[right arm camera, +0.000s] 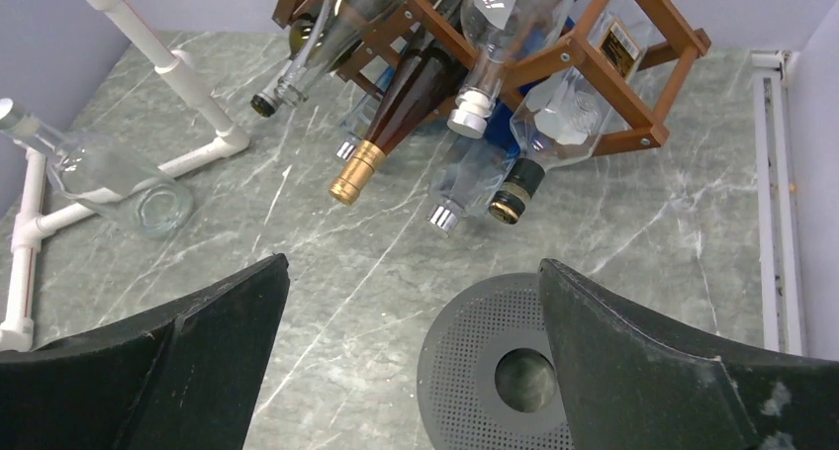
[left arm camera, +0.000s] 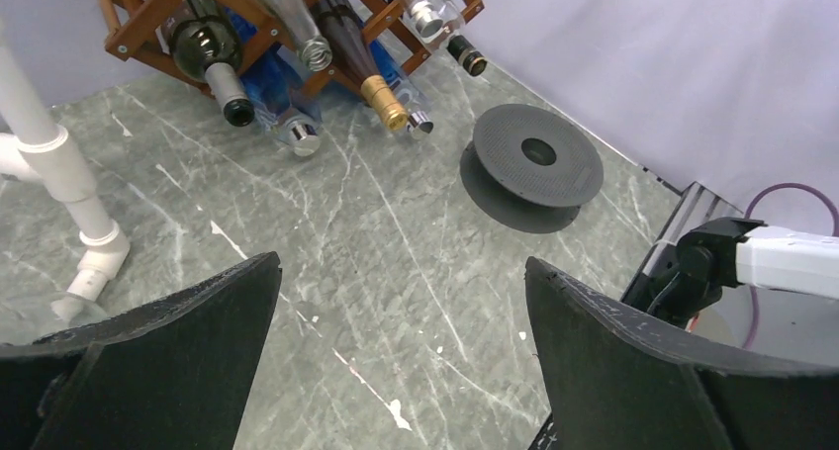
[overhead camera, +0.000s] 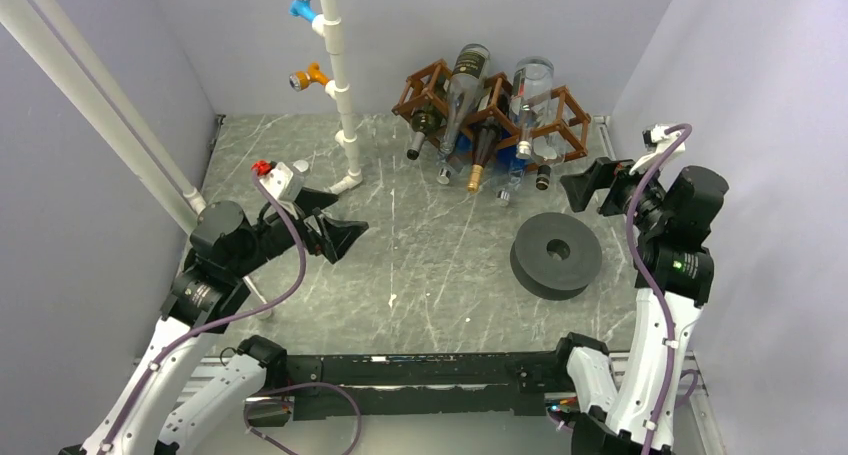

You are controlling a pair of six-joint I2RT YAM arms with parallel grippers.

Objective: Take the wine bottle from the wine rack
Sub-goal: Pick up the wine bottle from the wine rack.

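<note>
shows the wine rack (right arm camera: pixel 681 86) at the far edge of the surface (overhead camera: pixel 430 265), right of centre. carries several bottles (right arm camera: pixel 514 10) in its diamond cells, necks tilted down toward the arms. includes among them a dark wine bottle (right arm camera: pixel 401 109) with a gold foil neck, low in the middle of the rack, its tip near the marble. finds the left jaws and the right jaws both spread wide, gripping nothing. puts the right jaws closest: near the rack's right end, aimed at it, not touching, with the wine bottle ahead and a little to the left in the wrist view and a grey disc (overhead camera: pixel 556 253) low between the fingers. puts the left jaws well apart from rack and bottle, over the left half of the surface, just past a white pipe stand (overhead camera: pixel 335 65), with the bottle necks far ahead across open marble.
</note>
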